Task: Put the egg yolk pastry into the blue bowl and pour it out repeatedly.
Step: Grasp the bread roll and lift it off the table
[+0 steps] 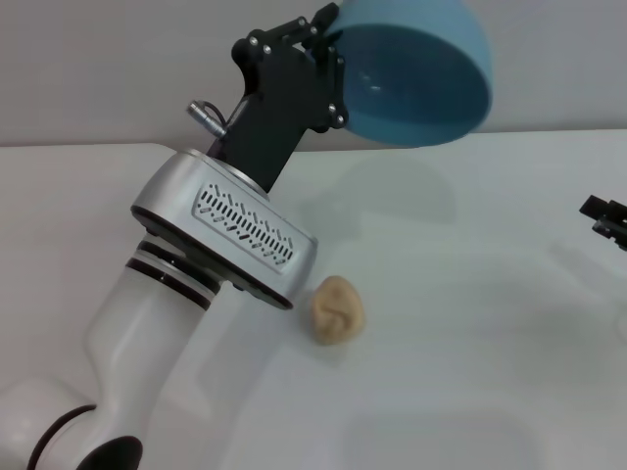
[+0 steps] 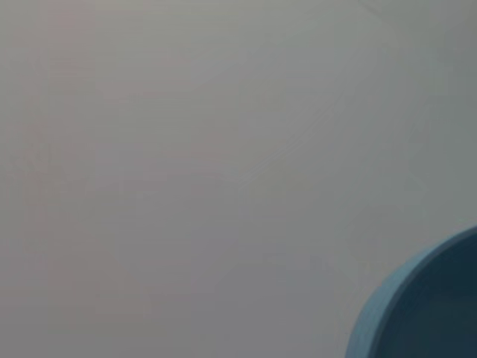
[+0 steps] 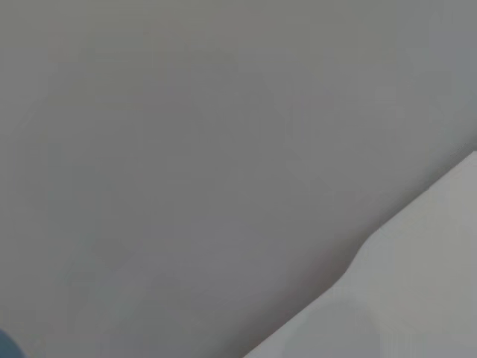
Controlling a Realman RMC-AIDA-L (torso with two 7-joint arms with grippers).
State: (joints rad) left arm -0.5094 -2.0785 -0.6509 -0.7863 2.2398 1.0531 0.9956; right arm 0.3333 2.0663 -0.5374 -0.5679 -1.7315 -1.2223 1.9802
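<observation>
- The left gripper (image 1: 328, 64) is raised high above the white surface (image 1: 470, 294), up toward twelve o'clock in the head view, at the end of the white-and-silver left arm that climbs from seven o'clock.
- Its black fingers (image 1: 336, 83) are clamped on the rim of the blue bowl (image 1: 416, 73), gripping the edge nearest the arm.
- The bowl is off the surface and tipped well over on its side, with the mouth facing down and toward the near edge, so the glossy inside shows; nothing can be seen inside it.
- A soft shadow of the bowl lies on the surface beneath it.
- The egg yolk pastry (image 1: 338, 311) lies on the surface, below the bowl toward six o'clock and well apart from it, just beside the silver wrist housing of the left arm, at its four o'clock.
- The pastry is a small pale tan lump with creases, resting on its own; no fingers touch it.
- In the left wrist view only a curved slice of the bowl (image 2: 425, 313) shows in one corner, against plain grey.
- The right gripper (image 1: 607, 220) just pokes in at three o'clock in the head view, low over the surface and far from both bowl and pastry; I cannot tell whether it is released or clenched.
</observation>
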